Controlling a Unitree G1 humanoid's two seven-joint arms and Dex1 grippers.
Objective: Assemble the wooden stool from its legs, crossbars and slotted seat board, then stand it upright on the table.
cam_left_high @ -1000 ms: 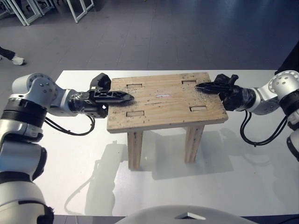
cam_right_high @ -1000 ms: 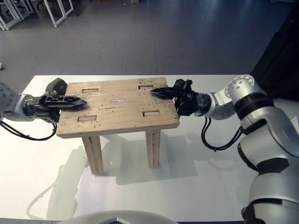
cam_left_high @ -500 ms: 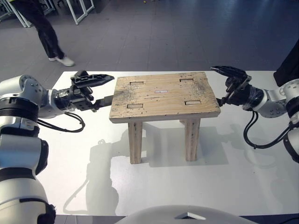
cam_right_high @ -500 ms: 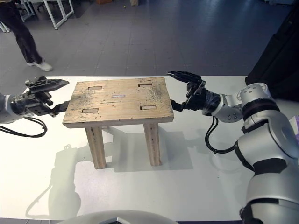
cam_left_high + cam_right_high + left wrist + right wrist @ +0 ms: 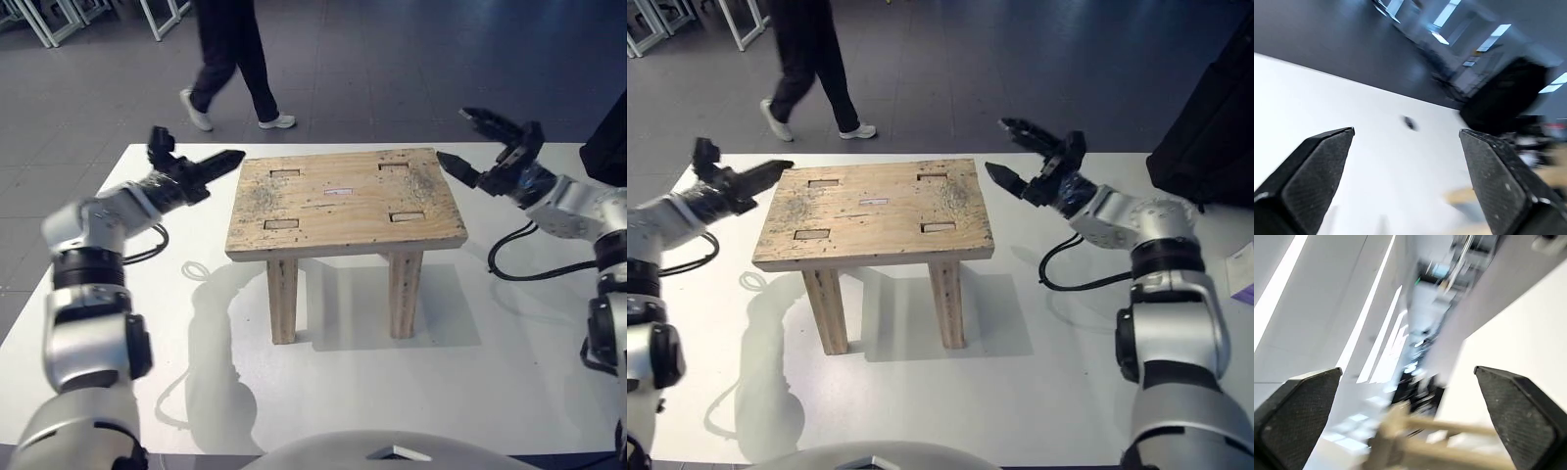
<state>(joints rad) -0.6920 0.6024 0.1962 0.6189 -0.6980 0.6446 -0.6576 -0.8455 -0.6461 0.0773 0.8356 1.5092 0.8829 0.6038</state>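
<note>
Although both hands are off it, the wooden stool (image 5: 343,206) stands upright near the middle of the white worktop (image 5: 411,392). Its slotted seat board (image 5: 333,230) is level, and two front legs (image 5: 282,299) reach down to the surface. The left hand (image 5: 198,147) hangs just off the left end of the seat, fingers partly open and holding nothing. The right hand (image 5: 453,134) hangs off the right end, wide open and likewise empty, raised a little above seat height.

The task looks finished or very nearly so. The main risk is judged to be a stray arm swing: either hand passing back over the seat edge could knock the stool, sliding or tipping it. Whether the rear legs and crossbars sit fully home cannot be told, so a loose joint might also let it wobble.

The head views give the whole stool and how each hand stands clear of it. The wrist views add a close look between the fingers (image 5: 1317,166), with bare space there. The right wrist view also catches a blurred pale wooden shape (image 5: 1400,431) beyond, probably the stool.
</note>
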